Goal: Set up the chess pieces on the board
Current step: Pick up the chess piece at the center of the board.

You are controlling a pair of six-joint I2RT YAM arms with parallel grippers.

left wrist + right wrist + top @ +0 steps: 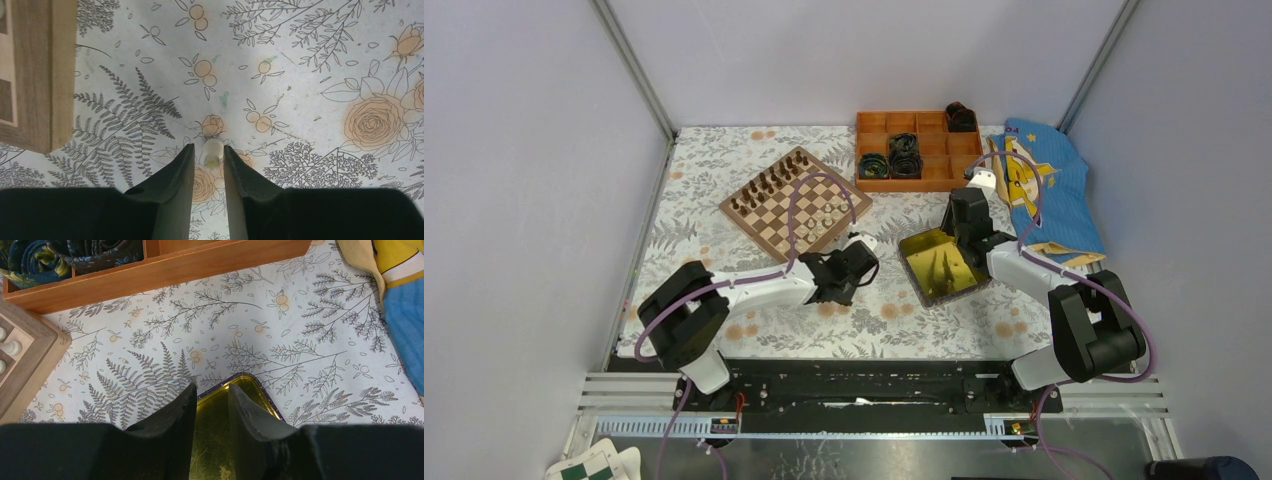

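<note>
Left claw (208,147) straddles a white piece (212,152) at its tips — pinch unclear; right claw (212,386) spread, tray (250,390) beneath.

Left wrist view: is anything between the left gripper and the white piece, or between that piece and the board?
Nothing visible: the white piece sits between the left gripper's fingertips, with only bare tablecloth toward the board.

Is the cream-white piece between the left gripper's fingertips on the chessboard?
No: the piece at the left gripper is over the floral tablecloth, clear of the board and its corner.
</note>
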